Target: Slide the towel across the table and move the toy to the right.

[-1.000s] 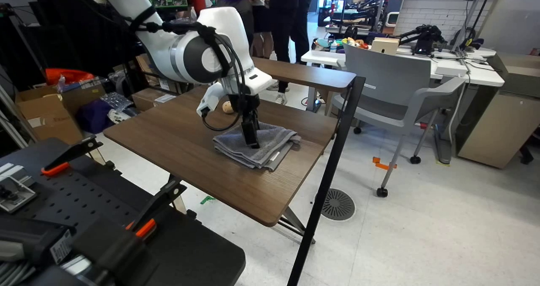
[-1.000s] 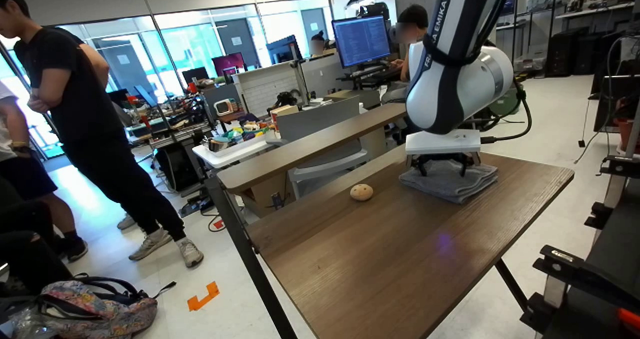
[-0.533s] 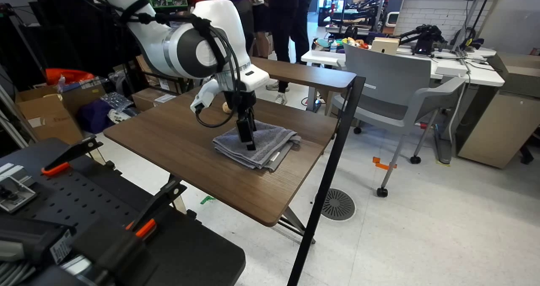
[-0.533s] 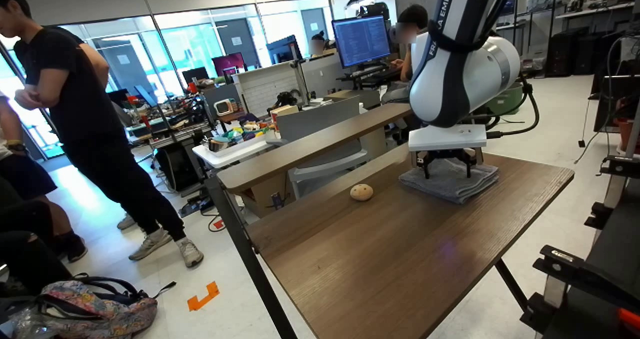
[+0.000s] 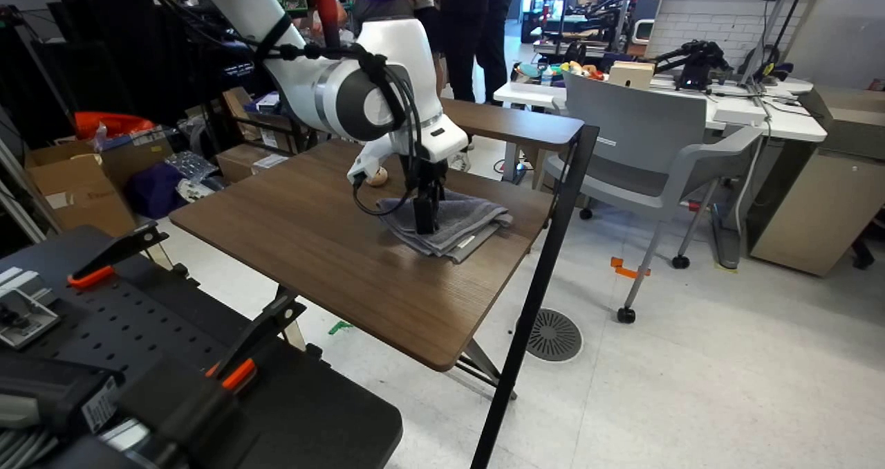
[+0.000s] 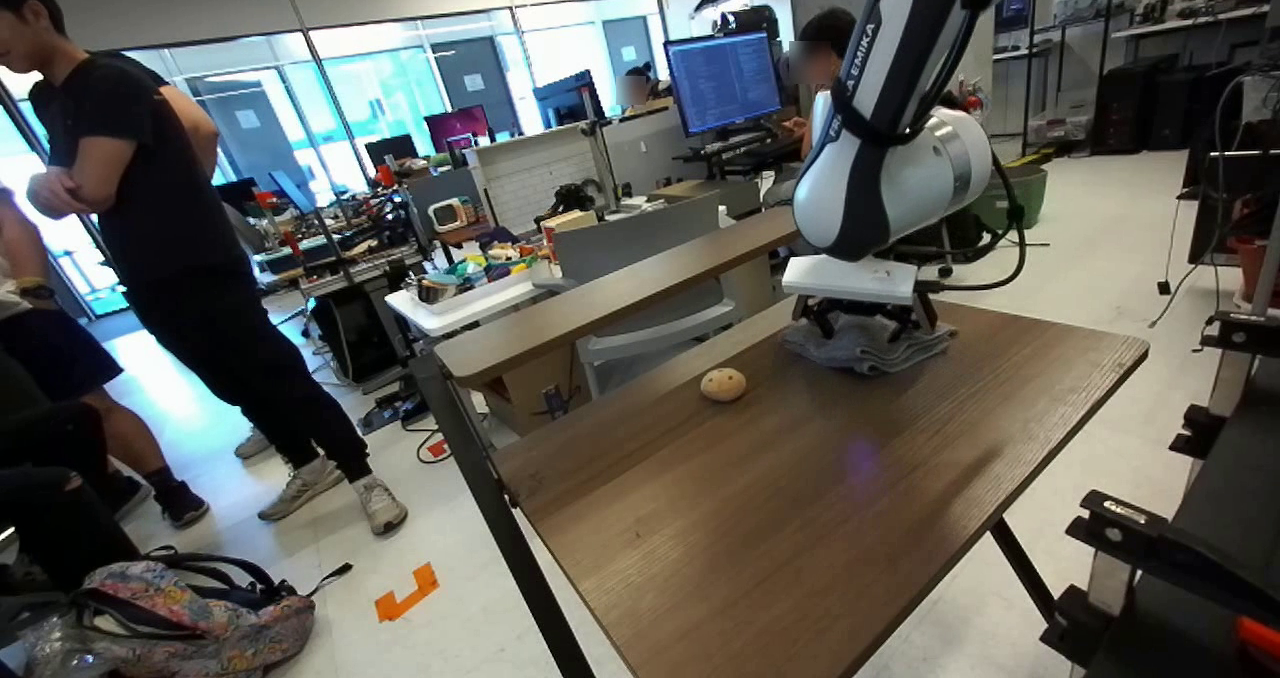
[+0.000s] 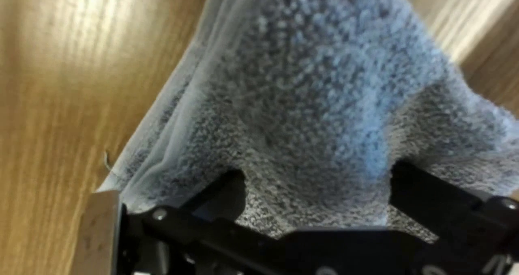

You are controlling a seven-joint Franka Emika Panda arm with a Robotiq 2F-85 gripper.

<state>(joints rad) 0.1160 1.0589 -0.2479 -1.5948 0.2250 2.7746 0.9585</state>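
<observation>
In an exterior view the towel (image 6: pixel 866 355) is lying toward half past twelve on the table (image 6: pixel 800 518), and the toy (image 6: pixel 723 385) is sitting apart at half past eight from it. To me the towel is looking light, soft and floppy, with nothing to break, though it may be rucking up under a push; I'd be pressing near its middle, or pinching a folded edge. The gripper (image 7: pixel 318 177) is standing with its jaws spread wide; the fingertips (image 7: pixel 421 190) are apparently pressing into the towel, pinching nothing.
</observation>
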